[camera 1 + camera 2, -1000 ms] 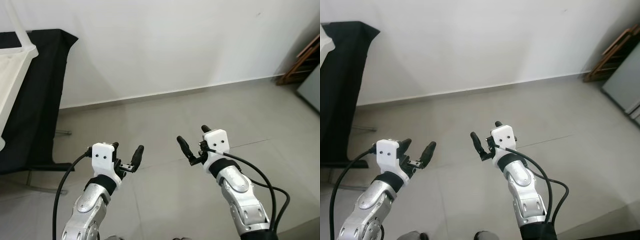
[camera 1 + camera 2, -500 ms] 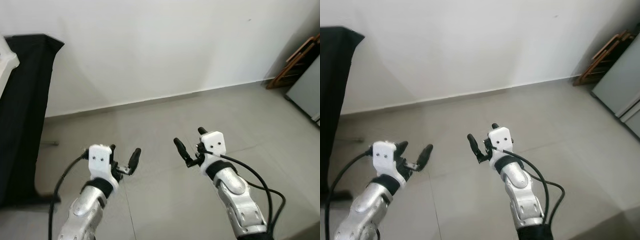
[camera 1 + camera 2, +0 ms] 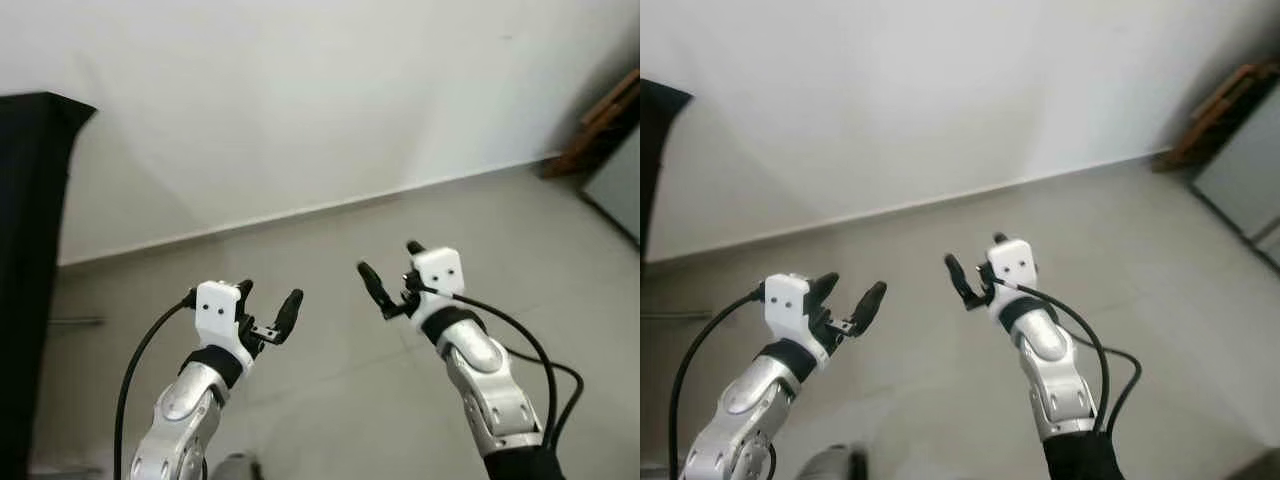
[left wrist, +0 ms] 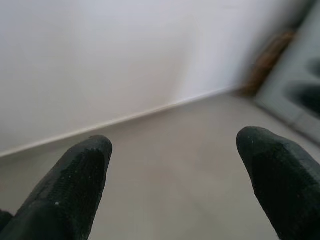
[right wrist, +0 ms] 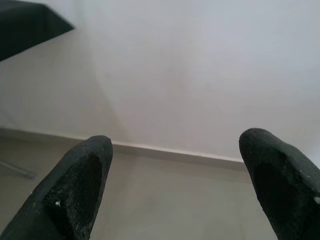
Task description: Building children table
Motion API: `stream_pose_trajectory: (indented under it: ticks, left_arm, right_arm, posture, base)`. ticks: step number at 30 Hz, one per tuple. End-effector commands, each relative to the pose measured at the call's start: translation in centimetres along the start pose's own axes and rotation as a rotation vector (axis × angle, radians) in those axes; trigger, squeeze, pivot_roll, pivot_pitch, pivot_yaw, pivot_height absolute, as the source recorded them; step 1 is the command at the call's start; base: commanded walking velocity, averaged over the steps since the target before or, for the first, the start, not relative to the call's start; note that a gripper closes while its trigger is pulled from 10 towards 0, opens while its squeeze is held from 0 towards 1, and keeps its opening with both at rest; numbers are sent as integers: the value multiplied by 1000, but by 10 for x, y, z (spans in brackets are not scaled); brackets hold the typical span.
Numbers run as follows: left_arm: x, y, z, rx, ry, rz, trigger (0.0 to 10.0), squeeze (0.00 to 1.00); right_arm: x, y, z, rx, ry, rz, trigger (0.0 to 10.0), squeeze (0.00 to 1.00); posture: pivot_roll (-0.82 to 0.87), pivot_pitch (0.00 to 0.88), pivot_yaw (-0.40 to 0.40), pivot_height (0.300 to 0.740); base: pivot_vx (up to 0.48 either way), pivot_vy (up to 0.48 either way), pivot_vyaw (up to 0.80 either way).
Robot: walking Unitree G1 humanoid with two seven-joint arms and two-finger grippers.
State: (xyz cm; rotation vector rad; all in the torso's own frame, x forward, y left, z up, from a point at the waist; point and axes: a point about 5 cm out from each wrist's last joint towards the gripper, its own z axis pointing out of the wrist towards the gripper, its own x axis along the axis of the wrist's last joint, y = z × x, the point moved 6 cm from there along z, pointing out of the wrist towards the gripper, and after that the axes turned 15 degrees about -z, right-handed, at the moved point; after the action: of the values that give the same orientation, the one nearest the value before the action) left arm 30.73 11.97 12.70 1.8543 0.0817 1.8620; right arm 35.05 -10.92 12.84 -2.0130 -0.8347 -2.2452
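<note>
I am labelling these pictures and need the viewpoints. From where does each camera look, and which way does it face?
Left eye, right eye: on the head, facing forward and down at the floor and wall; left gripper and right gripper raised, both open.
Left wrist: along its fingers, toward the wooden rack.
Right wrist: along its fingers, toward the black cloth.
All share wall and floor.

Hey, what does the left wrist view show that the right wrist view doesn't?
Left wrist view: a blurred brown wooden frame leaning in the corner beside a grey panel. Right wrist view: the corner of a black cloth-covered stand. Both look between the open black fingers of their own end effector, the left end effector and the right end effector, each holding nothing, towards the white wall and grey tiled floor.
</note>
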Motion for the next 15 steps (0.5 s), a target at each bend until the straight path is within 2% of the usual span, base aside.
stream_pose_trajectory:
  ticks: [1,6,12,15]
  left_arm:
    - [-6,7,-1,-18,-19,-13,10000,0]
    - [-5,8,0,-21,-16,-12,10000,0]
    - [0,11,3,-34,-5,-5,10000,0]
    - [12,22,6,-82,21,0,10000,0]
  right_arm:
    - [-13,10,-7,-23,-43,-4,10000,0]
    - [-12,10,-7,-16,-41,-20,10000,0]
    - [-8,7,-7,18,-16,18,10000,0]
    - [-5,6,-7,27,-1,30,10000,0]
  posture:
    - [-40,201,-90,740]
    - [-41,202,-91,740]
    - [-40,205,-93,740]
    - [-41,208,-93,740]
  base:
    - [416,0,0]
    - [415,0,0]
    - [414,0,704]
    - [406,0,800]
